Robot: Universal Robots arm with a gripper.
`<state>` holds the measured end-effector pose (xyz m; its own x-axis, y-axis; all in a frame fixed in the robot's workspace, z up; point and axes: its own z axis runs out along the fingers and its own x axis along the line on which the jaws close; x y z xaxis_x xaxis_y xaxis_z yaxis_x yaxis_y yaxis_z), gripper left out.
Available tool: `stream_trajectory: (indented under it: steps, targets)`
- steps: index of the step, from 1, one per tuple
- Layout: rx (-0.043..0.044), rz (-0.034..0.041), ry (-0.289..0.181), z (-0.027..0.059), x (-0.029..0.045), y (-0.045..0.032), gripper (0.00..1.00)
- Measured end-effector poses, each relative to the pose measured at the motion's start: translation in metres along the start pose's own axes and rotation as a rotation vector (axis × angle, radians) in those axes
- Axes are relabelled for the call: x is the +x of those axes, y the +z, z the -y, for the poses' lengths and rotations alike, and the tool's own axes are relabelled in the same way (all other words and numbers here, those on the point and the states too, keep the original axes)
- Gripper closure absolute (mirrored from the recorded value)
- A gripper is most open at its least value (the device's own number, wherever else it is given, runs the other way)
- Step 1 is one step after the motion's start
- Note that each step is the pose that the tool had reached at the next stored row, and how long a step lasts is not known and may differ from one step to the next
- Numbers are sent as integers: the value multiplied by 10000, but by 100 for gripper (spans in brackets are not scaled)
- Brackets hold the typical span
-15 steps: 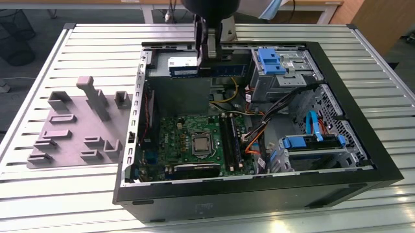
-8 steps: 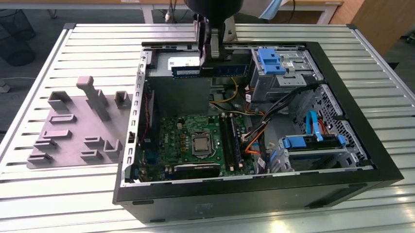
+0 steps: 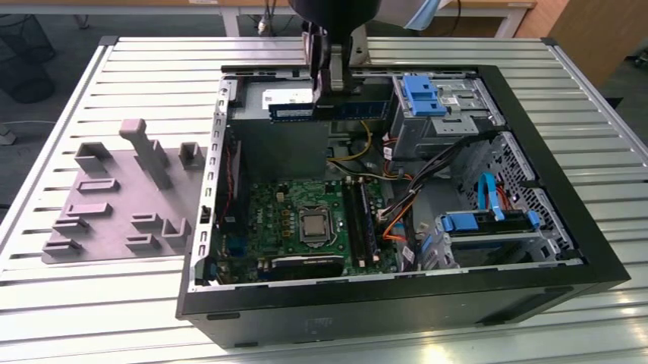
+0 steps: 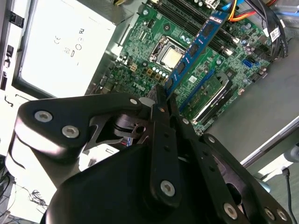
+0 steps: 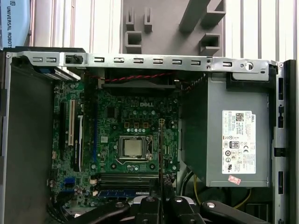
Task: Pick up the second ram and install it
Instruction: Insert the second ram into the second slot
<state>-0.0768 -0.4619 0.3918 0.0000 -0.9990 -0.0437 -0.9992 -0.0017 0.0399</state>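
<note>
My gripper (image 3: 329, 91) hangs over the far end of the open computer case (image 3: 567, 250), shut on the second ram (image 3: 294, 111), a long blue stick with dark chips held level in the air. In the second wrist view the fingers (image 4: 161, 109) pinch the middle of the ram (image 4: 196, 46), which reaches out above the green motherboard (image 4: 140, 51). In the first wrist view the ram (image 5: 161, 154) shows edge-on as a thin dark line rising from the gripper (image 5: 161, 198). The black memory slots (image 5: 126, 179) lie below, and one holds another blue stick (image 5: 124, 192).
The processor socket (image 5: 133, 147) sits mid-board, and the grey power supply (image 5: 229, 135) fills one side of the case. Blue drive cages (image 3: 430, 95) and bundled cables (image 3: 405, 205) crowd the exterior view's right. A grey fixture plate (image 3: 117, 205) lies on the slatted table (image 3: 102, 318) at its left.
</note>
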Motion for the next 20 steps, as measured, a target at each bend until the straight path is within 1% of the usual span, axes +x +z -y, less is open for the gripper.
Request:
stream_trajectory:
  steps: [2,12,15,20]
  targets:
    - [0,1,1,-21,0,1,86]
    - [1,1,1,-25,0,1,86]
    - [7,4,155,-25,0,1,86]
    - [8,5,168,-25,0,2,86]
